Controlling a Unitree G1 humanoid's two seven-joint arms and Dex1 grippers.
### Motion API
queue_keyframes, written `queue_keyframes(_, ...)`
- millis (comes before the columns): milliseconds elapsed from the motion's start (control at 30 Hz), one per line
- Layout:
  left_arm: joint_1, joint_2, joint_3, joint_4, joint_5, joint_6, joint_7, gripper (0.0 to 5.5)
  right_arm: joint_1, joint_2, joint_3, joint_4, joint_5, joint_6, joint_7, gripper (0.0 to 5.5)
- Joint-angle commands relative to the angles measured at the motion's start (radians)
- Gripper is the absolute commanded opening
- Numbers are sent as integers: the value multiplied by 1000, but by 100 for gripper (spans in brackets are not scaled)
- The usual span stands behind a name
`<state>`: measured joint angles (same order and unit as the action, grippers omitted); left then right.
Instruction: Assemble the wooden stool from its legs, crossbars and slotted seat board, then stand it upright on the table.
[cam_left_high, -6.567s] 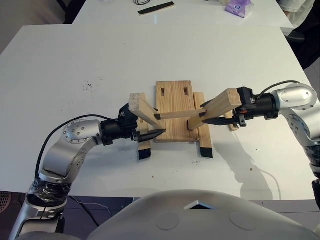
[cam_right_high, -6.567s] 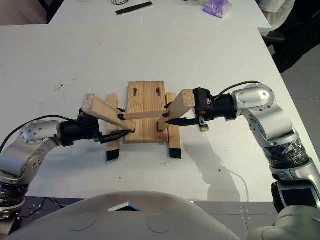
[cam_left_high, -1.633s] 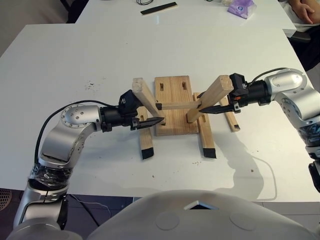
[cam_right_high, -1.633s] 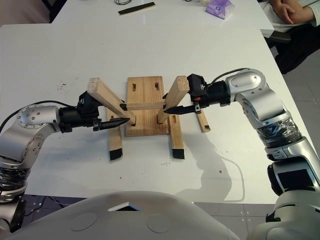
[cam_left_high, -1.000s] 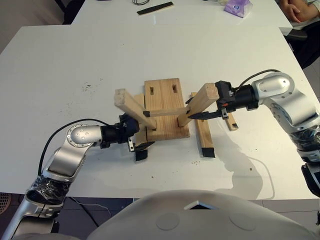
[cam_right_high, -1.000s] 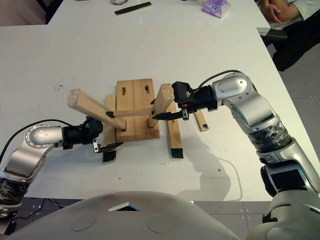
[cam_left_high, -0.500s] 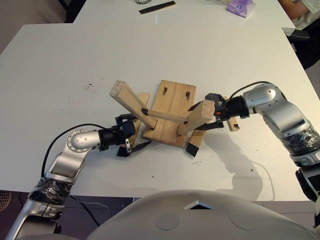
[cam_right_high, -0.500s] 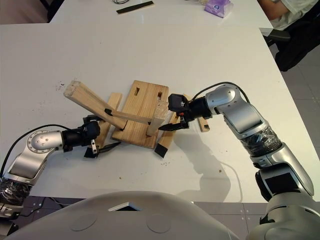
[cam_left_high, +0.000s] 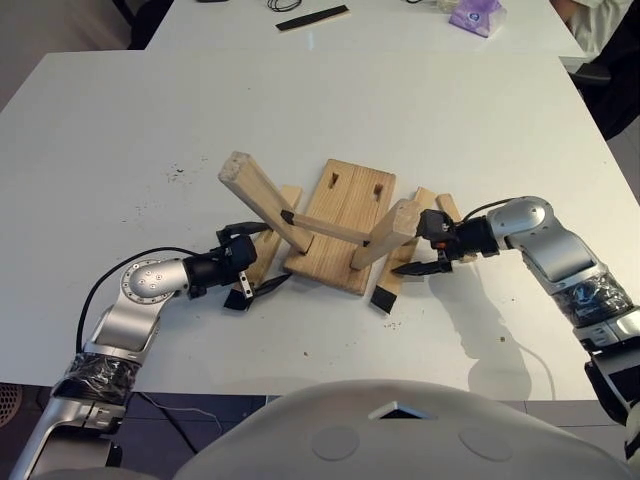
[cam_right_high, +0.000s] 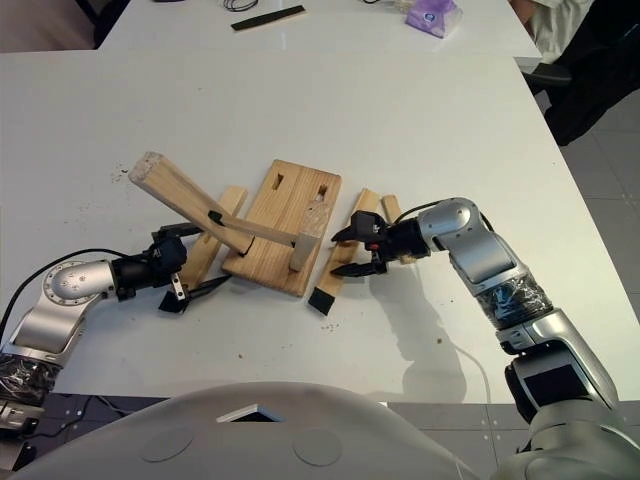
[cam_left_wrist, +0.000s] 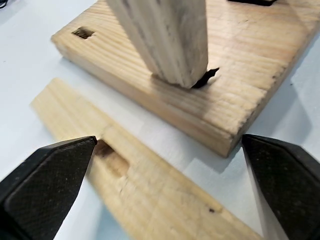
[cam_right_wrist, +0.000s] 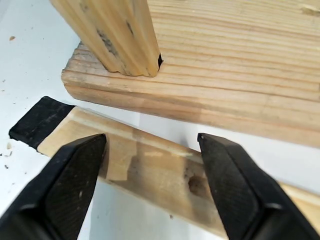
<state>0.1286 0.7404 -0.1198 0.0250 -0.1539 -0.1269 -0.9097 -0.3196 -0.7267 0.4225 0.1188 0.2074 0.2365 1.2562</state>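
Observation:
The slotted seat board (cam_left_high: 340, 215) lies flat and skewed mid-table. Two legs joined by a crossbar (cam_left_high: 330, 229) stand tilted on it: the left leg (cam_left_high: 262, 200) and the right leg (cam_left_high: 385, 234), their feet at the board's slots. My left gripper (cam_left_high: 268, 258) is open, low beside the board's left edge, straddling a loose leg (cam_left_wrist: 150, 190). My right gripper (cam_left_high: 412, 243) is open just right of the right leg, over another loose leg (cam_right_wrist: 150, 170) with a black tip (cam_left_high: 380, 300). Neither gripper holds anything.
A short loose crossbar (cam_left_high: 445, 208) lies beside my right gripper. On the far table lie a black strip (cam_left_high: 313, 17) and a purple bag (cam_left_high: 477, 15). The white table (cam_left_high: 150, 110) has bare room on the left and at the back.
My right gripper has opened, let go of the right leg and moved down. The left gripper stays open and low. The leg frame now rests on the board unheld.

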Motion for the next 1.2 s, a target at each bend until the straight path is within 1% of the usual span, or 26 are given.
queue_keyframes(33,47,44,-1,94,76,38,14,540,69,-128,-29,100,-62,-4,41,339)
queue_keyframes(233,49,36,9,176,93,17,44,540,76,-169,-73,242,-91,-84,58,339)
queue_keyframes(500,45,43,10,257,97,-4,64,540,162,-243,-136,170,-52,-94,97,339)
queue_keyframes(667,-9,34,4,274,106,0,78,540,150,-223,-179,82,-19,-51,75,339)
queue_keyframes(767,-57,8,-6,255,98,27,95,540,135,-199,-193,16,2,-3,59,339)
queue_keyframes(967,-194,-110,-12,259,73,133,177,540,121,-147,-178,-24,-22,31,28,339)
queue_keyframes(1100,-272,-174,-37,325,100,172,201,540,124,-119,-174,-27,-38,30,7,339)
queue_keyframes(1200,-334,-234,-8,428,78,233,240,540,128,-103,-170,-27,-49,26,-4,339)
